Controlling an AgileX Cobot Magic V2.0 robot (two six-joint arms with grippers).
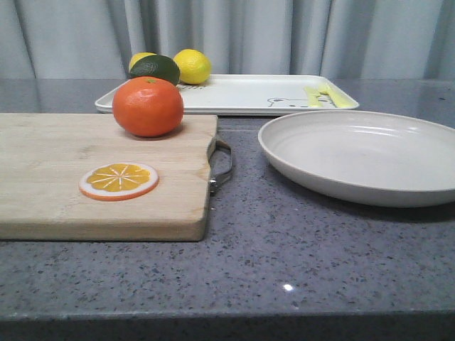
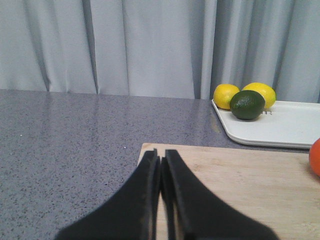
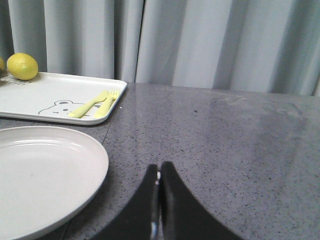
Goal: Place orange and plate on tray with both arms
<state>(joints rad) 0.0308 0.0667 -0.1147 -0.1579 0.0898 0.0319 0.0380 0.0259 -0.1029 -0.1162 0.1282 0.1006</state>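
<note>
Orange [image 1: 148,106] sits on the cutting board [image 1: 99,177], plate [image 1: 362,156] beside it, tray [image 1: 234,94] behind both. My left gripper [image 2: 160,156] and right gripper [image 3: 159,170] wait with jaws pressed together, holding nothing. Nothing is moved yet; next I open and reach.

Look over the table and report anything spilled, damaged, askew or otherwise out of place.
Nothing stands out. The orange and an orange slice sit on the cutting board, the plate lies flat and bare, and the tray holds two lemons, a dark green fruit and yellow cutlery.
</note>
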